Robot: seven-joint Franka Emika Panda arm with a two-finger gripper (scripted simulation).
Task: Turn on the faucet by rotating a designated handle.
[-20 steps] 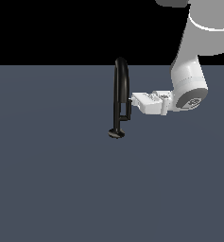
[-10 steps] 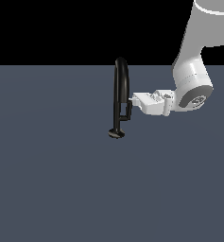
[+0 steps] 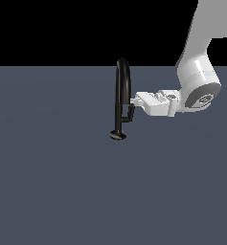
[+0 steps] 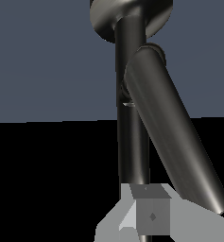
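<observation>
The glossy black faucet (image 3: 120, 81) stands upright on its small round base, its arched spout at the top. The handle (image 3: 130, 114) is a short black bar beside the stem on the exterior view's right. My white gripper (image 3: 133, 101) reaches in level from that side, its tip against the upper end of the handle. In the wrist view the stem of the faucet (image 4: 131, 142) runs straight ahead and the handle (image 4: 175, 137) slants across it, close to my gripper (image 4: 146, 213). The fingers sit together, shut, with nothing held between them.
A flat dark grey-blue floor (image 3: 52, 182) spreads all round the faucet, with black background beyond its far edge. My white arm (image 3: 201, 72) comes down from the upper part of the exterior view's right.
The gripper tip has stayed at about the same height and the wrist has shifted a little toward the exterior view's right. The handle looks nudged a touch away from the stem.
</observation>
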